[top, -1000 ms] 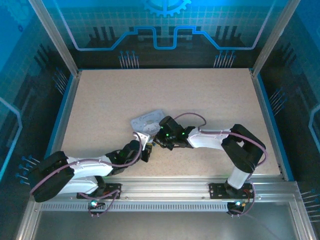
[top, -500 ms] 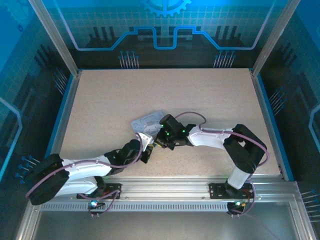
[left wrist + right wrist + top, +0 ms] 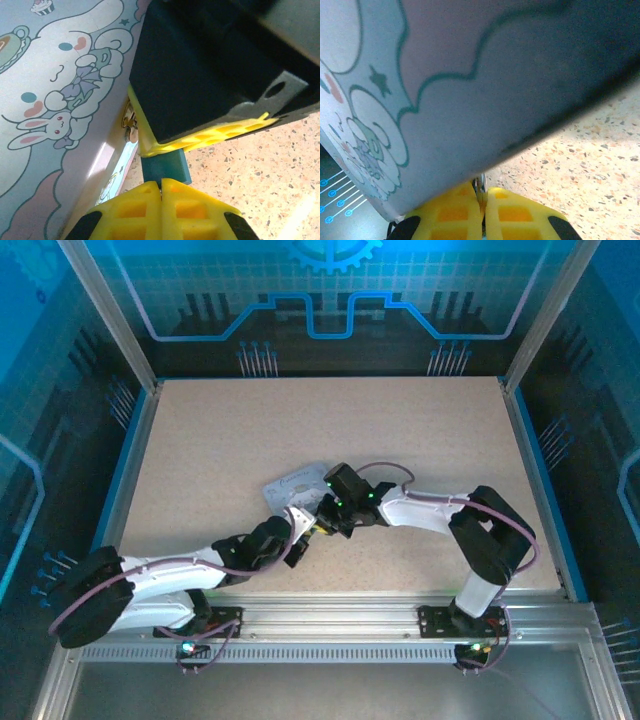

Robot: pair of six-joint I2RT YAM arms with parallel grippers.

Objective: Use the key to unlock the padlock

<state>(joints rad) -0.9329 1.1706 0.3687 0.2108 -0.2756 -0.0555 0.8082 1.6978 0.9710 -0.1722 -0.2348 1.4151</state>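
Left end effector [image 3: 161, 187] pinches the key [image 3: 165, 169]; right end effector [image 3: 484, 199] pinches the padlock [image 3: 480, 184]. Better keep both aligned, then turn gently.

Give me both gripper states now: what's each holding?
Left gripper: jaws shut on the key, with the padlock's blue body just past the tips.
Right gripper: jaws shut on the padlock, its metal shackle pinched between them.

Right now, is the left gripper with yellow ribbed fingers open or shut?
Shut. In the left wrist view the yellow fingers of the left gripper meet without a gap, the small blue padlock at their tips.
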